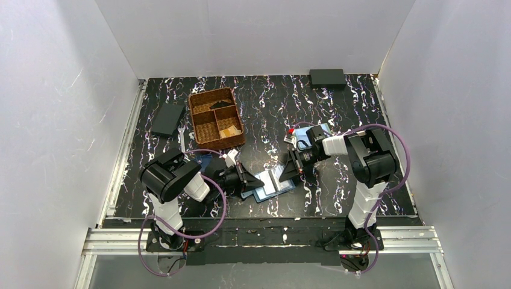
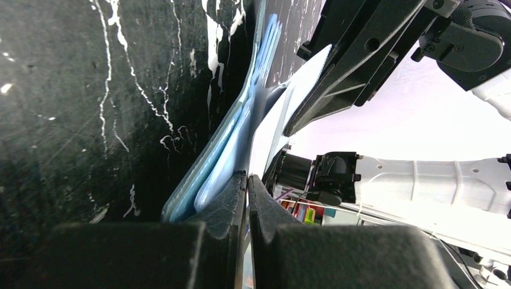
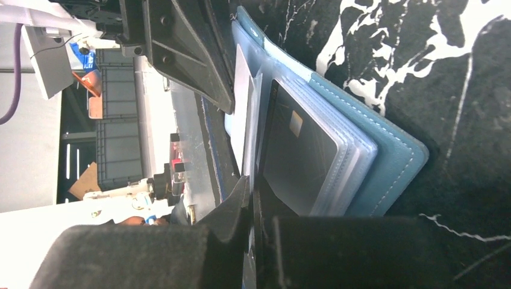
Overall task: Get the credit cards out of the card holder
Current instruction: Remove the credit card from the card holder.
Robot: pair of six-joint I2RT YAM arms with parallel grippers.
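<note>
Steel-blue card holder, lying open: I log left gripper and right gripper both clamped shut at its edges.

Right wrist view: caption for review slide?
Right end effector closed on the open card holder's inner leaves, chip card visible in a sleeve.
</note>
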